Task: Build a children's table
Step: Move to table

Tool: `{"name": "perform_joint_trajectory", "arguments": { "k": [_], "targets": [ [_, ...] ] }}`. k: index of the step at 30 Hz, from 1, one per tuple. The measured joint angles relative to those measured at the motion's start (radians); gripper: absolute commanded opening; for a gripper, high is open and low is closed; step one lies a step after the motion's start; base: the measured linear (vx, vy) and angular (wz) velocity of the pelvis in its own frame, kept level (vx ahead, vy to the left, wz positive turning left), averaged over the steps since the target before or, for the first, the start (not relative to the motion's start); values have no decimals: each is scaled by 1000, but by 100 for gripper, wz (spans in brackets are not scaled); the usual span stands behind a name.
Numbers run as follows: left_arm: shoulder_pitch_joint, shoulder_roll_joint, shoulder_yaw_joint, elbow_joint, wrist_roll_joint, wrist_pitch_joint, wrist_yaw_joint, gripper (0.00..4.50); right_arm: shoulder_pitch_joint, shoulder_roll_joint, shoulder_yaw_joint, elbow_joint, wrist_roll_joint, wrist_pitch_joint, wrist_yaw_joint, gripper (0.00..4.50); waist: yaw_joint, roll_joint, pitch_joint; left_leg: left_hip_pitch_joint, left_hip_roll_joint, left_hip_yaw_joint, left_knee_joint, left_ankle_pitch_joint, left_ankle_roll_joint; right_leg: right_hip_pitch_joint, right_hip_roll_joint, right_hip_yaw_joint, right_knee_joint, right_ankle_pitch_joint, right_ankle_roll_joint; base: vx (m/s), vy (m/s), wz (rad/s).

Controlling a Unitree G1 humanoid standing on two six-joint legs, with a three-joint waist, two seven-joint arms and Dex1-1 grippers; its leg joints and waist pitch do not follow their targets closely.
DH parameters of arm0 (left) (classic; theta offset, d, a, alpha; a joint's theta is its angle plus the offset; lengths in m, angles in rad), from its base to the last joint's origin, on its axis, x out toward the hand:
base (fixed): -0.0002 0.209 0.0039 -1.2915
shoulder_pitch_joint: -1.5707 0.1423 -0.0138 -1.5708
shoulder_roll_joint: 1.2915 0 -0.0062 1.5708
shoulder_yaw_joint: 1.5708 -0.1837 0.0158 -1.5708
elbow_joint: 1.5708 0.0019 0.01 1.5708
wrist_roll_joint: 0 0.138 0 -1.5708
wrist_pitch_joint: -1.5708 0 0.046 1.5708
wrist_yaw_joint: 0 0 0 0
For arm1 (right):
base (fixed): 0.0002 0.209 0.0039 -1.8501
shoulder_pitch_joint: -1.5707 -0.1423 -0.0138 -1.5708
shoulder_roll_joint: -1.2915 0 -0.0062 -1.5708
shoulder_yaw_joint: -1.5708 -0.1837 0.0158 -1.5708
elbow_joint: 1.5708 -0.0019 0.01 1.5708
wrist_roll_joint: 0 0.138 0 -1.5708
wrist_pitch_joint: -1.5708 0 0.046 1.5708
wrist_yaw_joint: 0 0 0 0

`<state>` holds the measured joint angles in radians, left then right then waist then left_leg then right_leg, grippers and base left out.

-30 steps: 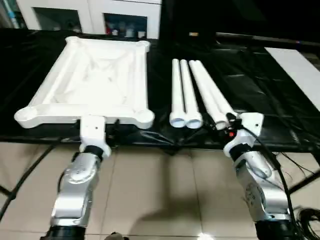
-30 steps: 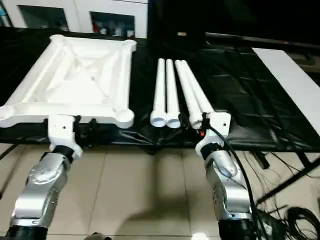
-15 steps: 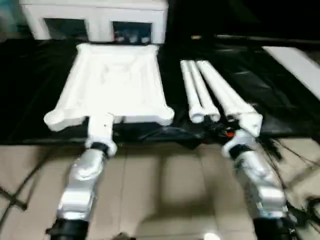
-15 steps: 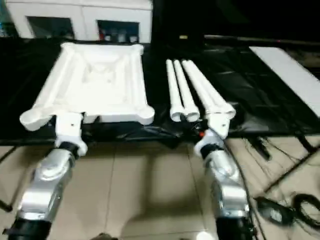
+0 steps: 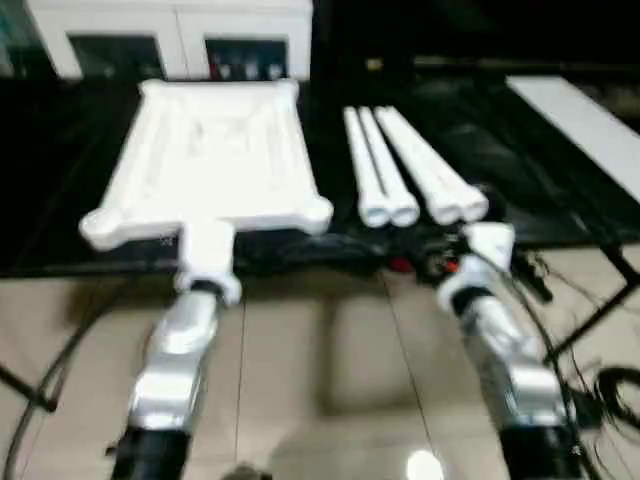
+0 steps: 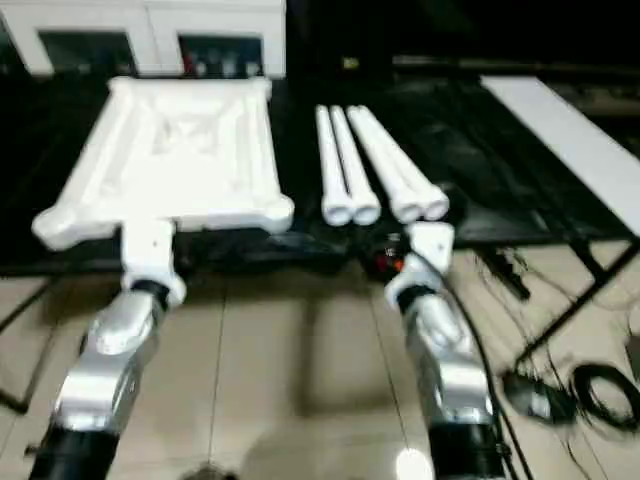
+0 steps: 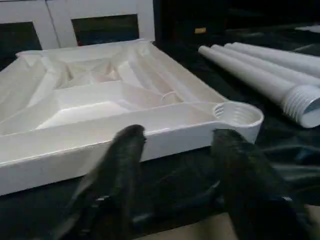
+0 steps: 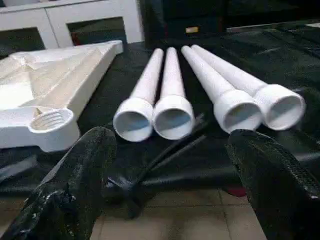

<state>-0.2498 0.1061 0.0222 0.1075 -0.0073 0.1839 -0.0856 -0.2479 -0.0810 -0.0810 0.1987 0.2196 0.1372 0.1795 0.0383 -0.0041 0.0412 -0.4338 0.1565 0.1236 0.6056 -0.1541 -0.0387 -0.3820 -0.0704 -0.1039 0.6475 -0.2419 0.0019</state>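
- I see the counter point(image 5: 60, 200), draped in black sheeting, with its near edge running just ahead of both my wrists; tiled floor point(image 5: 320, 380) lies open below and between my arms.
- My left tool point(image 7: 175, 145) sits at that near edge, just short of the table top's front rim; its two black fingers point(image 7: 122, 150) stand apart with nothing between them.
- My right tool point(image 8: 170, 150) is at the edge in front of the leg ends, jaws spread wide and empty, a clear gap separating it from the tubes.
- The table top point(image 5: 215, 150) lies ribbed side up on the left half of the counter, white, with a round threaded socket point(image 7: 237, 114) at the near corner.
- The four legs point(image 5: 405, 165) lie side by side to the right of the top, apart from it, open ends point(image 8: 172, 116) toward me; they sit as two touching pairs.
- A flat white board point(image 5: 585, 120) lies far right, well apart from the legs.
- Loose cables point(image 6: 590, 385) crowd the floor at right.
- White cabinets point(image 5: 170, 40) stand behind the counter.
- I can read no writing or labels.
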Motion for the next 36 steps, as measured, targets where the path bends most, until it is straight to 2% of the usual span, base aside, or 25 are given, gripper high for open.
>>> {"name": "perform_joint_trajectory", "arguments": {
  "k": [2,8,11,12,14,16,17,18,19,20,21,22,23,24,25,26,27,28,29,30,31,32,34,35,36],
  "targets": [
    [0,3,9,4,0,0,1,302,0,4,4,0,0,0,0,388,-4,0,0,3,5,3,-3,0,0,0,6,3,-7,8,-6,0,0,0],
    [0,2,20,7,-21,-3,-16,358,-4,6,4,0,1,-12,4,448,2,1,2,14,11,21,-9,0,0,4,7,10,-15,9,-6,0,0,0],
    [-1,-1,22,7,-36,8,-16,376,-26,3,4,2,0,-12,3,450,1,5,8,38,14,26,-20,-2,0,27,10,10,-35,8,-5,0,0,0],
    [-3,-1,22,7,-36,9,-15,387,-29,1,6,2,-2,-13,3,450,3,7,11,36,12,19,-24,-6,2,43,7,-3,-45,6,-1,0,0,0],
    [-18,-5,20,7,-35,9,-10,399,-30,-10,9,2,-19,-13,3,450,-3,9,13,31,10,-1,-25,-16,10,71,-10,-51,-74,4,2,50,15,27],
    [-22,-4,21,7,-34,7,-7,413,-32,-13,11,4,-23,-13,4,450,-2,12,13,31,11,-9,-23,-16,11,97,-21,-87,-93,1,7,108,33,47],
    [-21,-4,21,7,-33,7,-7,429,-34,-9,14,4,-25,-13,6,450,-4,17,13,39,16,-9,-19,-16,11,113,-20,-100,-103,-4,13,124,33,50],
    [-17,2,26,7,-33,5,-6,429,-42,-2,21,5,-26,-13,8,450,-4,14,15,50,18,-1,-21,-20,15,114,-16,-85,-101,-10,11,177,24,34],
    [-13,5,38,8,-33,5,-4,435,-57,14,37,5,-24,-13,15,450,-7,12,15,57,13,3,-18,-30,16,108,-8,-55,-78,-28,-18,190,12,9],
    [-13,19,53,10,-33,6,1,441,-69,29,54,2,-20,-12,22,450,-13,8,14,69,0,3,-16,-40,19,96,-5,-21,-35,-47,-49,190,12,9],
    [-16,20,57,10,-33,5,2,446,-70,30,58,1,-19,-12,26,450,-14,5,12,77,-9,3,-11,-47,24,79,-6,0,4,-46,-48,154,-13,7],
    [-16,20,58,9,-33,5,3,446,-68,28,57,1,-18,-12,26,450,-17,2,12,85,-16,5,-6,-54,28,62,-8,17,23,-46,-40,141,-53,11],
    [-18,20,58,8,-33,4,3,446,-67,23,57,1,-18,-12,27,450,-20,-12,11,91,-28,14,0,-63,23,39,-17,41,12,-43,-30,141,-53,11],
    [-18,17,57,8,-33,5,3,446,-61,13,54,1,-19,-13,30,450,-21,-21,10,90,-32,22,11,-72,31,37,-21,59,17,-38,18,122,-81,17],
    [-20,-1,49,8,-33,5,4,446,-47,-1,46,2,-19,-12,32,450,-9,-20,10,82,-28,27,31,-94,75,44,-16,64,14,-46,12,121,-79,12],
    [-19,-13,22,8,-34,5,2,446,-42,-14,33,8,-21,-12,34,450,3,-19,10,69,-27,17,68,-117,112,53,-11,65,2,-47,9,121,-79,12],
    [-20,-13,14,8,-34,5,2,446,-42,-19,27,8,-22,-12,36,450,6,-18,9,55,-26,12,92,-117,113,59,-6,65,-7,-47,7,131,-63,0],
    [-22,-10,15,8,-34,5,2,446,-43,-20,27,7,-22,-13,41,450,7,-14,7,43,-24,3,93,-116,111,66,2,62,-14,-49,6,123,-27,0],
    [-24,-5,18,8,-34,5,3,446,-43,-21,38,6,-31,-13,48,450,7,7,-1,33,-7,-6,42,-103,98,77,22,46,-25,-52,3,123,-27,0],
    [-25,4,22,8,-34,4,3,446,-43,-21,51,6,-39,-14,51,450,9,17,-1,33,5,-12,42,-73,32,86,30,34,-26,-57,5,154,29,-1],
    [-25,12,32,9,-34,4,3,446,-42,-13,65,6,-42,-14,59,450,-3,14,-2,39,0,-28,42,-77,25,88,28,19,-18,-62,1,191,32,13],
    [-25,18,42,14,-33,4,4,446,-43,-6,98,6,-46,-12,73,450,-18,16,-2,40,-24,-63,41,-82,33,81,19,1,-4,-72,-15,191,32,13],
    [-23,29,59,19,-33,5,4,446,-44,0,141,4,-62,-11,92,450,-38,13,-2,48,-73,-126,37,-85,39,45,11,19,80,-90,-10,104,-38,26],
    [-24,32,61,17,-33,5,4,446,-37,0,147,2,-65,-11,95,450,-44,6,-4,57,-105,-160,28,-85,39,25,14,47,82,-94,3,71,-53,26],
    [-26,32,61,16,-33,4,3,446,-34,0,145,-1,-61,-11,95,450,-48,-14,-6,58,-138,-175,24,-85,38,24,10,79,41,-78,14,39,-68,40]
  ]
}}
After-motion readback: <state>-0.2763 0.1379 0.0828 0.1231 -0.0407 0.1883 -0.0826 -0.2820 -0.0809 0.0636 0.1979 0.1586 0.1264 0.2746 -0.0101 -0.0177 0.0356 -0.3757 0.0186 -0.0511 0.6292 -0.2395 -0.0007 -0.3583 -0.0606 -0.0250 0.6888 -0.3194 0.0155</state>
